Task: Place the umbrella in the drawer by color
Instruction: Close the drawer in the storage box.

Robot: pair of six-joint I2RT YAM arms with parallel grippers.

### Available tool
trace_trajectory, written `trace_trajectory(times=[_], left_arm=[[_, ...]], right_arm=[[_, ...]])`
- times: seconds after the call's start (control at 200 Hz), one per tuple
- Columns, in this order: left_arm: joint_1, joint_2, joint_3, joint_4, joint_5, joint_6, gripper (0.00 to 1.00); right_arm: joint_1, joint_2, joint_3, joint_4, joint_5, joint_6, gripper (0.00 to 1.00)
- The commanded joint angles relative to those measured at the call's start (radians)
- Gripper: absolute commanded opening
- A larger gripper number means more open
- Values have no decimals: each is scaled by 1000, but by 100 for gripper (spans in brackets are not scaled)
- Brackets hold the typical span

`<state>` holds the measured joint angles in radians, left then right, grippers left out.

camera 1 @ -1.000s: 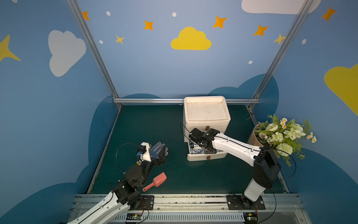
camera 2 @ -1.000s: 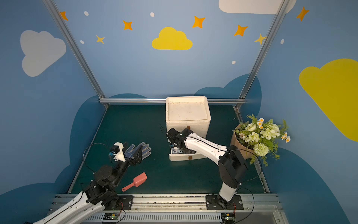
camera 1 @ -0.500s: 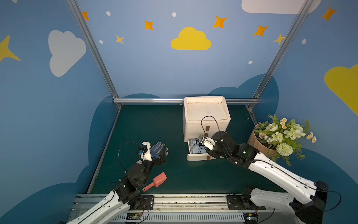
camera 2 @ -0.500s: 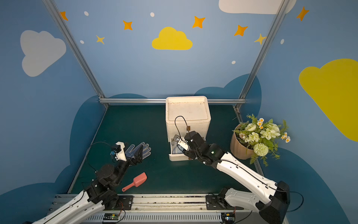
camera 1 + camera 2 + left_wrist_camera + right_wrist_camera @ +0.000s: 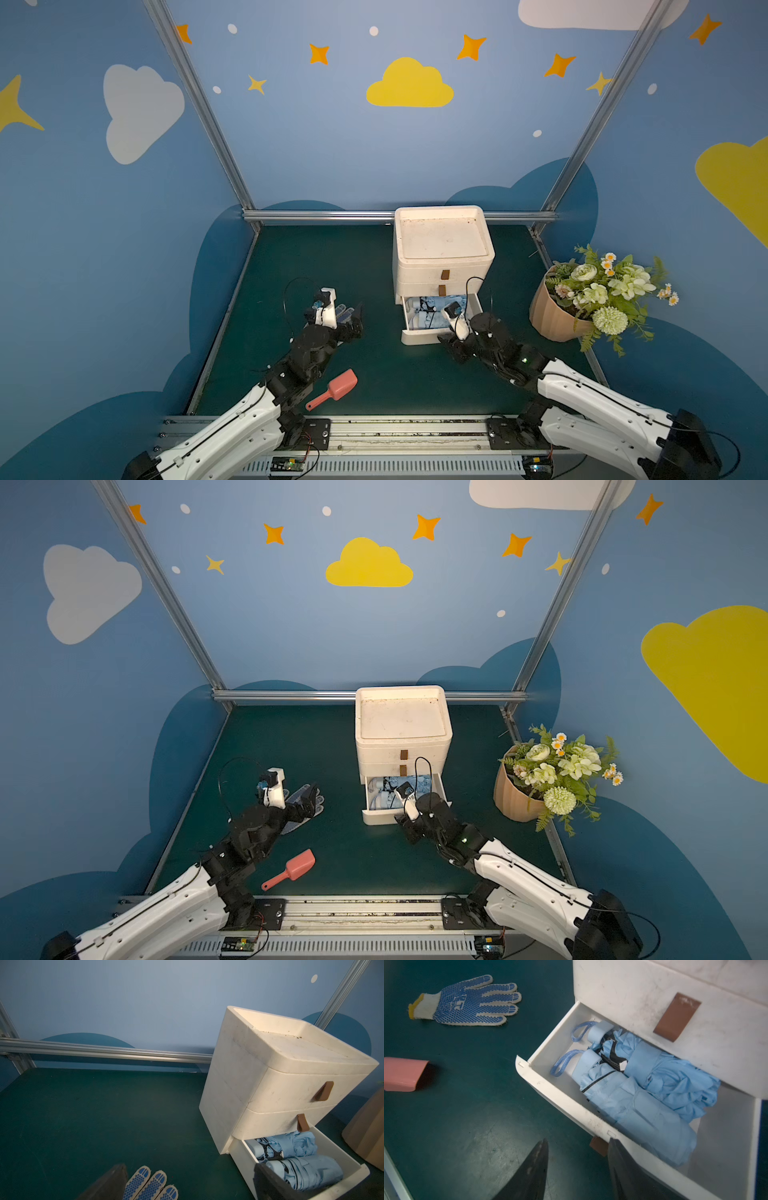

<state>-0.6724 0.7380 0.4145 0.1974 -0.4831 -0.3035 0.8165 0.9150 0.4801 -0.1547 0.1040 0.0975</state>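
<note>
Task items: front umbrella (image 5: 633, 1109) and rear umbrella (image 5: 664, 1070), both folded and light blue, lie inside the open bottom drawer (image 5: 562, 1101) of the white cabinet (image 5: 442, 245), side by side and touching.
Long axis: both run across the drawer, parallel to its front panel, with handles and wrist loops at the end nearer the work glove (image 5: 471, 1001).
Right claw (image 5: 577, 1142): jaws apart, gripping nothing. It sits low over the surface (image 5: 467, 1115), just in front of the drawer's front panel. The brown pull tab (image 5: 599, 1146) shows between the fingers, unpinched.
Key relation: the drawer front is directly ahead of the right claw — the slide axis runs from the claw straight into the cabinet.
Nearer arm: the right one. The left arm is well apart from the drawer.
Left claw (image 5: 189, 1169): spread wide, empty, hovers over the glove.
Step (judged): colour sort looks done and only closing the drawer seems left — a straight push on the front panel.
Risk (judged): the front umbrella bulges close to the rim, so fabric could snag under the middle drawer.
Clutter: pink scoop (image 5: 336, 388) and flower pot (image 5: 552, 311) are off the path.
</note>
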Motion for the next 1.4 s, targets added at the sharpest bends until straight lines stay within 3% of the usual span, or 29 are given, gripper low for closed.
trace_trajectory(times=[0.0,0.225,0.31,0.501,0.846,0.916,1.061,1.256,1.397], left_arm=[[46,103,104,3,125,-91,100],[93,413,396,-22,217,-141,100],[102,526,519,-58,147,-190,100],[131,744,777,-105,244,-168,100],[124,1068,1125,-222,279,-112,82],[112,1123,1205,-289,213,-89,78],[61,1238,1397,-483,-45,-74,65],[-44,1362,1577,-607,-342,-14,47],[-69,1405,1633,-673,-360,-35,42]], right_arm=[[-4,-38,-35,78,12,105,51],[-4,-136,-111,48,60,118,48],[-4,-185,-167,83,80,147,48],[-4,-308,-306,206,99,156,46],[-8,-485,-392,208,159,151,43],[-8,-501,-400,211,161,148,43],[-9,-513,-401,205,154,145,42],[-10,-511,-402,205,137,142,41],[-10,-505,-402,207,130,142,40]])
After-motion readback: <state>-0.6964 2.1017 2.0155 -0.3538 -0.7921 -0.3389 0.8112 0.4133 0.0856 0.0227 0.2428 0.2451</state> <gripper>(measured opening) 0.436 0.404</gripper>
